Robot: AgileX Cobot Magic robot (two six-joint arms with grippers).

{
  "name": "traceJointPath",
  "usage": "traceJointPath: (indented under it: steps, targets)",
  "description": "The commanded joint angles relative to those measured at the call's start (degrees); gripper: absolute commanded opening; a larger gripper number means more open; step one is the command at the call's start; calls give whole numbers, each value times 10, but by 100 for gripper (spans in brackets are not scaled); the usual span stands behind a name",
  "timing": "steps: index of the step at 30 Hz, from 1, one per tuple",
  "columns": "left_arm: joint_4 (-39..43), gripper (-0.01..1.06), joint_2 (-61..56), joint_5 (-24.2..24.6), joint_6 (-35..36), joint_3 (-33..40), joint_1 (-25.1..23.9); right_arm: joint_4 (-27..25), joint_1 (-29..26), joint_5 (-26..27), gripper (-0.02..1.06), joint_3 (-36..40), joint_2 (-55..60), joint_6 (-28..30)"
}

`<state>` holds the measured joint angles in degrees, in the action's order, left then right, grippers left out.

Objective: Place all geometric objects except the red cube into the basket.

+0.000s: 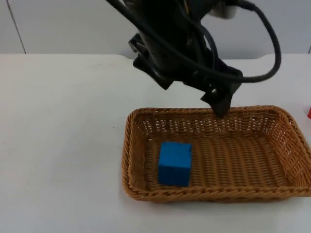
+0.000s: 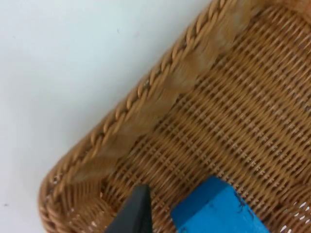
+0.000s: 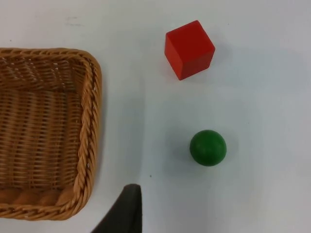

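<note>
Surface: white surface (image 1: 58,145), with a grey wall behind.
Basket: brown woven basket (image 1: 131,160) close to the camera, lying flat on the surface.
Blue cube: blue cube (image 1: 175,163) inside the basket, near its left end, flat on the woven floor. Probably already put away.
Green ball: green ball (image 3: 208,147) on the bare surface, outside the basket and apart from its rim. Probably next to go in.
Red cube: red cube (image 3: 189,49) on the surface, past the ball, well apart from it. Meant to stay out.
Left gripper: left gripper (image 1: 221,109) hanging over the basket's far rim, pointing down, arm reaching in from behind. Fingers holding nothing; wide or narrow, cannot tell.
Right gripper: right gripper (image 3: 127,213) above the surface beside the basket's end, looking down at ball and red cube. Fingers: cannot tell.
</note>
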<state>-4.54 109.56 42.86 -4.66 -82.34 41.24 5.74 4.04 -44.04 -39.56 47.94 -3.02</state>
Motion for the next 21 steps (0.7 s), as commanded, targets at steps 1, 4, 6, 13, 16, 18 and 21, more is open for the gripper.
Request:
traceJointPath:
  steps: [1,4,6,13,16,18,21]
  targets:
    - [9,105,-11,10,0,-2,0,1,-3,4,105,0,-2,-2]
    - [5,105,-13,33,0,-2,-4,1,-3,3,105,0,-2,-2]
    - [-1,105,-13,38,0,-2,-7,1,-3,3,105,0,-2,-2]
    - [-18,105,-44,56,0,11,-69,1,-3,2,105,0,-2,-2]
    - [-28,105,-70,39,0,42,-100,1,-3,2,105,0,-2,-2]
    - [-40,105,-114,22,0,101,-138,1,-3,2,105,0,-2,-2]
    - [-56,105,-173,-16,0,180,-188,1,-3,2,105,0,-2,-2]
